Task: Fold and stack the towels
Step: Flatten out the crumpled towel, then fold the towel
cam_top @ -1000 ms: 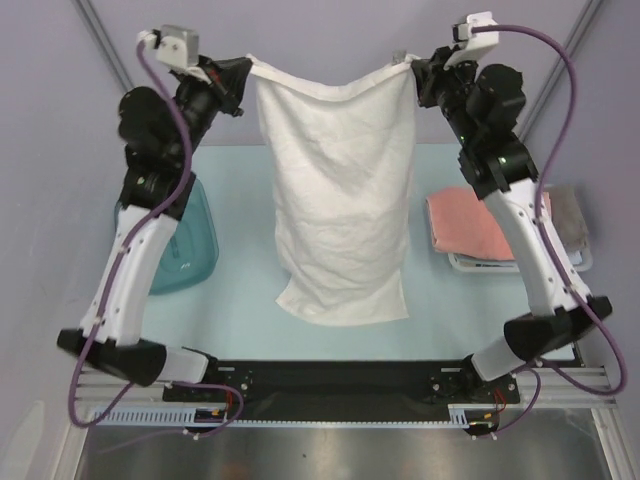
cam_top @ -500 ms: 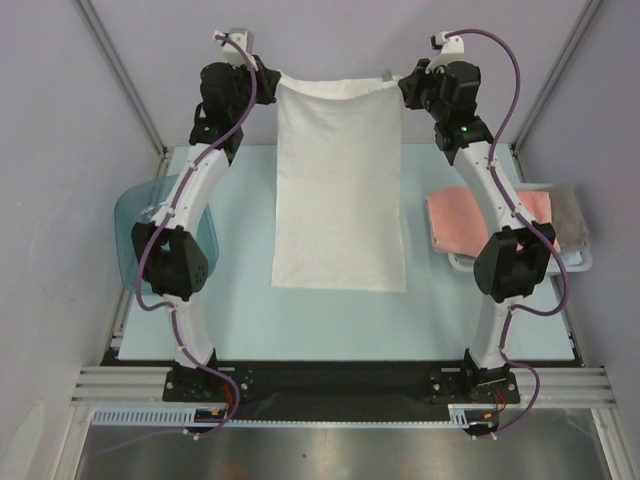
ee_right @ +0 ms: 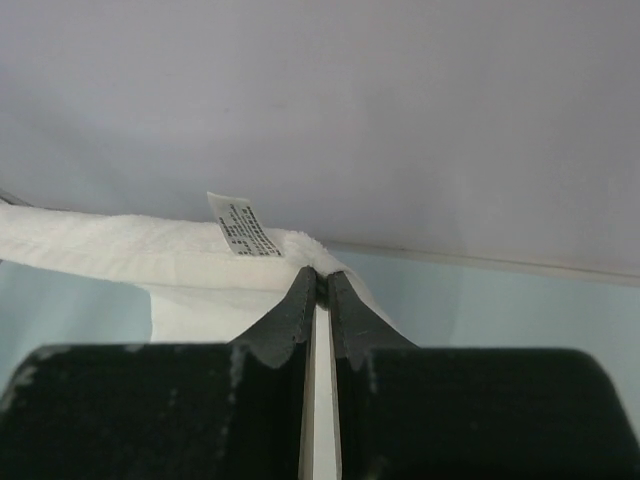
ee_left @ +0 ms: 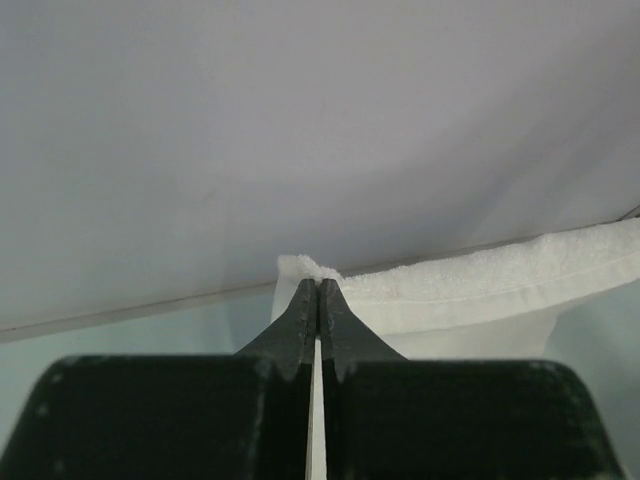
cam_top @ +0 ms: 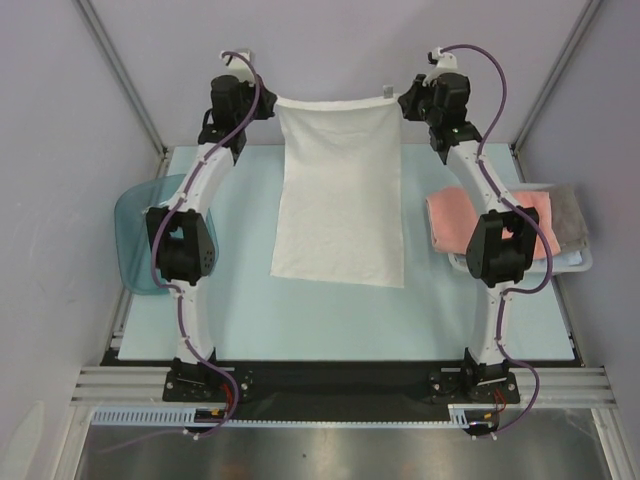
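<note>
At the far edge of the table (cam_top: 300, 320), my left gripper (ee_left: 317, 290) is pressed together on the far left corner of the white towel (cam_top: 340, 200). My right gripper (ee_right: 322, 275) pinches the far right corner, just beside a small label (ee_right: 243, 226). The far hem runs taut between both grippers, and the remainder hangs down to the table's middle. At the table's right edge, a salmon-pink towel (cam_top: 460, 225) and a grey towel (cam_top: 565, 210) rest side by side.

Arms reach toward 12 o'clock. Left gripper (cam_top: 267, 107) at 11, right gripper (cam_top: 404, 100) at 1, both clamped on white towel (cam_top: 340, 200) corners.
</note>
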Action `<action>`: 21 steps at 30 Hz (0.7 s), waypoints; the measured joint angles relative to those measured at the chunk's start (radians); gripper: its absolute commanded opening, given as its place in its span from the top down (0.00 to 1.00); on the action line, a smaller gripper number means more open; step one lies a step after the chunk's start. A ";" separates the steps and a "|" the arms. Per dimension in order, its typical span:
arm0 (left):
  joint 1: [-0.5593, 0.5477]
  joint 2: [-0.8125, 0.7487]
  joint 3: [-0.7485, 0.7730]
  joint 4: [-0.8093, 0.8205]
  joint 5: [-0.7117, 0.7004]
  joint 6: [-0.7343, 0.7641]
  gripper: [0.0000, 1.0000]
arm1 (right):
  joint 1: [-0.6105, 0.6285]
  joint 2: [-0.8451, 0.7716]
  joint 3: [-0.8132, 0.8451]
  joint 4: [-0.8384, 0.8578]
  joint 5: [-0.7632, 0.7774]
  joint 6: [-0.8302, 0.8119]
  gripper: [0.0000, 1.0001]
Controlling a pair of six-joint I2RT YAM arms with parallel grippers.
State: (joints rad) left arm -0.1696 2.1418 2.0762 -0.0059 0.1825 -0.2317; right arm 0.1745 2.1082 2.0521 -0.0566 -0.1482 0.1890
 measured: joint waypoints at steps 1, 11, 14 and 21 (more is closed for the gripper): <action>0.000 0.001 -0.013 -0.005 0.000 -0.004 1.00 | 0.000 0.002 0.000 -0.007 0.000 0.003 1.00; 0.000 -0.014 -0.200 -0.008 0.004 -0.041 1.00 | -0.003 -0.042 -0.143 -0.074 -0.011 0.047 1.00; 0.000 -0.037 -0.278 -0.015 0.005 -0.058 1.00 | -0.005 -0.084 -0.243 -0.090 -0.026 0.064 1.00; 0.000 -0.139 -0.447 -0.019 0.016 -0.087 1.00 | -0.005 -0.186 -0.441 -0.134 -0.068 0.102 1.00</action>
State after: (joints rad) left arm -0.1696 2.0029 1.6295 -0.0254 0.1989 -0.3191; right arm 0.1696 1.9221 1.6108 -0.1905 -0.2161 0.2909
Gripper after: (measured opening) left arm 0.010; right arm 0.086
